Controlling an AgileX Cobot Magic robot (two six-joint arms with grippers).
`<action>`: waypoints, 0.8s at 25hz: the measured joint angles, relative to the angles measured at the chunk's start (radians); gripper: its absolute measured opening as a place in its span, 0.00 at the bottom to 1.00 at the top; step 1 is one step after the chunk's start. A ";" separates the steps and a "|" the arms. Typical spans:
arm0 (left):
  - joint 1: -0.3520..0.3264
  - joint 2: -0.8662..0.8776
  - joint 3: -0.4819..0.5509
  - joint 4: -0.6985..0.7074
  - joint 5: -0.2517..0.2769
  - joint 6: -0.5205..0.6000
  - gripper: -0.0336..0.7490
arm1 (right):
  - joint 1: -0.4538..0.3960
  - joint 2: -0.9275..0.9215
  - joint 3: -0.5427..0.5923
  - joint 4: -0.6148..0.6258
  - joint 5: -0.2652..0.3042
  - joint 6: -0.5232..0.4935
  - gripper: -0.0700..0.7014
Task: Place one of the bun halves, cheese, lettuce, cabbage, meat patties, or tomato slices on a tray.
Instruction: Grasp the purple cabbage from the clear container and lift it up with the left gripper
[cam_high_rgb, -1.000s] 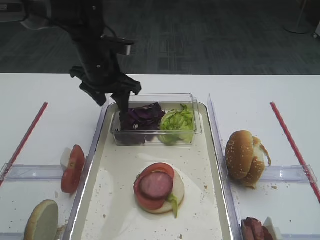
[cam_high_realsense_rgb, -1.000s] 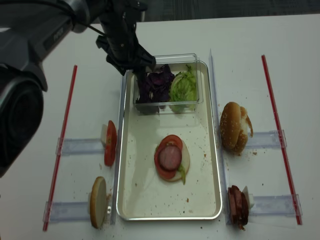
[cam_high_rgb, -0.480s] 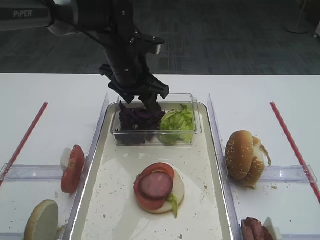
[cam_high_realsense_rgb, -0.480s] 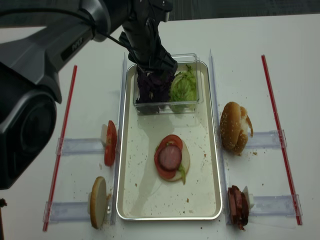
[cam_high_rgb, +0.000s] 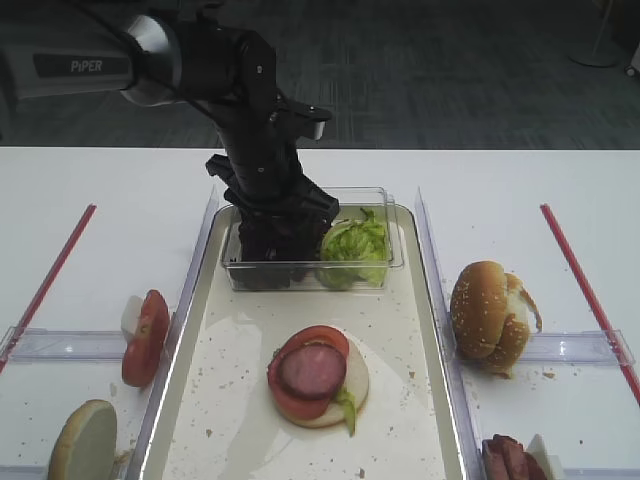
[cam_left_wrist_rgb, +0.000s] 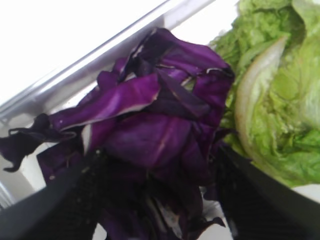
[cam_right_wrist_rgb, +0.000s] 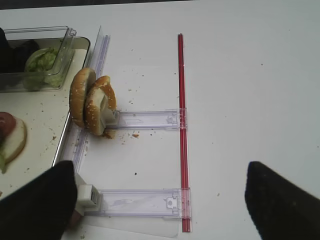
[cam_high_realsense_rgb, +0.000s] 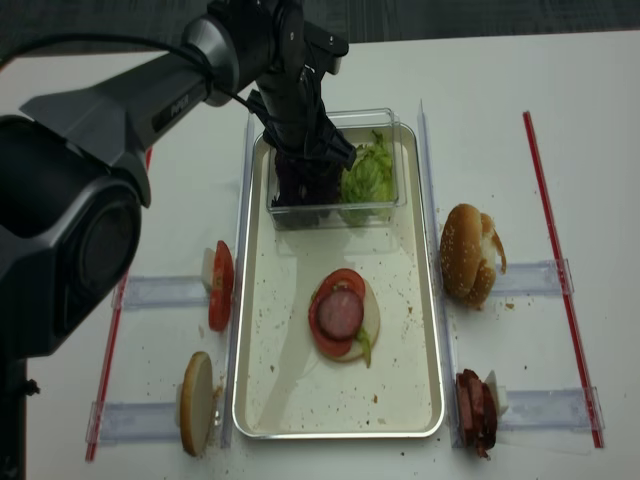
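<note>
My left gripper (cam_left_wrist_rgb: 155, 200) has its fingers (cam_left_wrist_rgb: 60, 200) wide apart around the wavy purple cabbage (cam_left_wrist_rgb: 150, 130). One ruffled green lettuce (cam_left_wrist_rgb: 270, 95) sits right of them. My right gripper's (cam_right_wrist_rgb: 160, 200) two dark fingers stand apart, holding nothing.

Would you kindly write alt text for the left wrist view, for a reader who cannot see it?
Close-up of dark purple cabbage shreds heaped in a clear tub, with the left gripper open, its dark fingers on either side of the heap. Light green lettuce lies directly to the right.
</note>
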 joint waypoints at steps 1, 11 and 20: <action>0.000 0.002 0.000 0.000 -0.004 0.000 0.59 | 0.000 0.000 0.000 0.000 0.000 0.000 0.99; 0.000 0.031 -0.002 0.006 -0.013 0.002 0.56 | 0.000 0.000 0.000 0.000 0.000 0.007 0.99; 0.000 0.031 -0.002 0.032 -0.013 -0.002 0.29 | 0.000 0.000 0.000 0.000 0.000 0.000 0.99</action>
